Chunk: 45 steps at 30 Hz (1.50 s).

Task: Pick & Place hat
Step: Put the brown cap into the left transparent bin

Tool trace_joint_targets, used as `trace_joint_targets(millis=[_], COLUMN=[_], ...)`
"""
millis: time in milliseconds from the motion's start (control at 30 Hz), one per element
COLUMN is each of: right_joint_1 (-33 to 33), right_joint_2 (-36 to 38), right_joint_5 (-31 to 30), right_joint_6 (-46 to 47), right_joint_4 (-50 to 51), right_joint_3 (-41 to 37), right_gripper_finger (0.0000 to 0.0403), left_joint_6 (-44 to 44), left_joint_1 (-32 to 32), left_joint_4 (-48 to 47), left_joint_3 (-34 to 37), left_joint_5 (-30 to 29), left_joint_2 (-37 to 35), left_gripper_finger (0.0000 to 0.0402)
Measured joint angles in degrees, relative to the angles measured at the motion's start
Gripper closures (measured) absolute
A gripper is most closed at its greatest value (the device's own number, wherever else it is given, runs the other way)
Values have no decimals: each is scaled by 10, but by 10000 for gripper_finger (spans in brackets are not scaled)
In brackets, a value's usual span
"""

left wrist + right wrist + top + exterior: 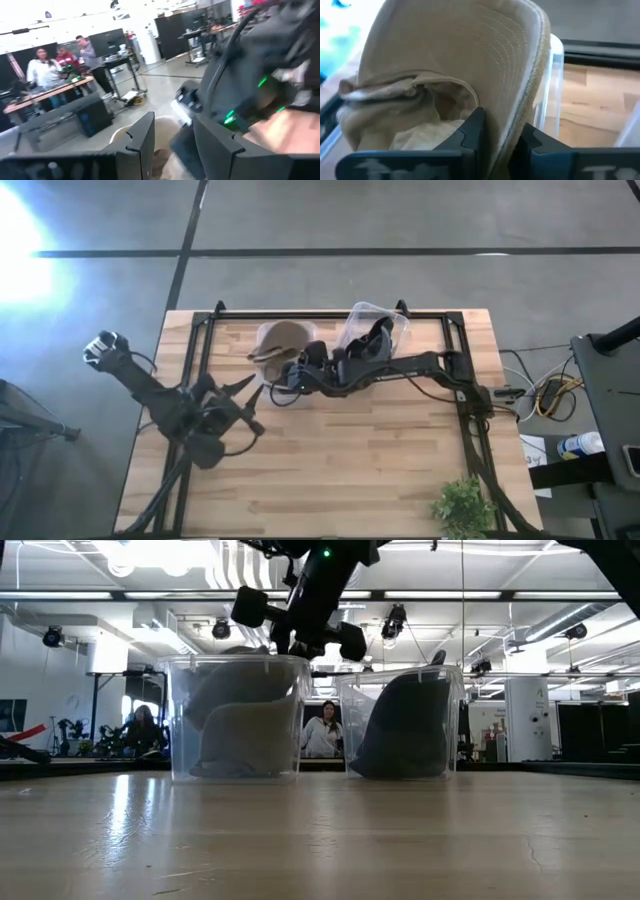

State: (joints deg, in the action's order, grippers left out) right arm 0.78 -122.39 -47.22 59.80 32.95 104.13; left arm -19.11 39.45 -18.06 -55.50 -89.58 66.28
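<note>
Right wrist view, right tool (pixel 497 135) pinching tan hat (pixel 455 65) brim, crown partly cropped

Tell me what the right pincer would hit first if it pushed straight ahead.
Likely the tan hat: the right pincer already has its brim between its fingers, inside the clear bin.

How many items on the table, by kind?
Clear plastic bins: 2, left bin, right bin
Hats: 2, tan cap, dark hat
Potted plants: 1
Total: 5
Right gripper is clamped on the tan cap's brim; left gripper is moving.
</note>
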Motion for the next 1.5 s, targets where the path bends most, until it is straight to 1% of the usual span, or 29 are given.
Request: trace_joint_targets(millis=[133,267,333,467,567,633,700,767,833,900,967,1033,1167,1333,1400,1500], right_joint_1=[5,18,21,23,23,23,20,19,18,21,22,21,21,19,20,22], right_joint_2=[10,28,43,72,95,107,108,97,82,72,65,57,49,48,58,90], right_joint_5=[49,62,64,66,82,113,158,208,240,253,269,280,289,294,295,299], right_joint_6=[-69,-108,-131,-167,-174,-166,-139,-119,-118,-118,-117,-119,-122,-144,-157,-188], right_joint_4=[13,32,36,45,46,43,44,34,11,-2,-11,-6,11,8,15,28], right_joint_3=[7,14,18,25,16,7,-1,-6,-8,-9,-9,-8,-15,-22,-17,-12], right_gripper_finger=[348,348,348,348,348,348,348,348,348,348,348,348,348,348,348,348], left_joint_6=[-39,-83,-113,-173,-212,-224,-226,-225,-217,-205,-189,-177,-155,-140,-125,-72], left_joint_1=[-39,-85,-111,-167,-200,-215,-226,-240,-256,-276,-295,-305,-307,-306,-302,-297], left_joint_4=[0,0,0,1,6,9,18,34,66,109,148,162,166,120,107,91], left_joint_3=[45,92,117,164,194,208,216,223,231,239,247,248,241,219,205,179], left_joint_5=[18,63,109,230,290,299,299,300,309,337,378,403,405,411,414,413], left_joint_2=[-13,-24,-28,-29,-26,-26,-26,-26,-23,-21,-15,-8,-6,-8,-9,-17], left_gripper_finger=[271,271,271,271,271,271,271,271,271,271,271,271,271,271,271,271])
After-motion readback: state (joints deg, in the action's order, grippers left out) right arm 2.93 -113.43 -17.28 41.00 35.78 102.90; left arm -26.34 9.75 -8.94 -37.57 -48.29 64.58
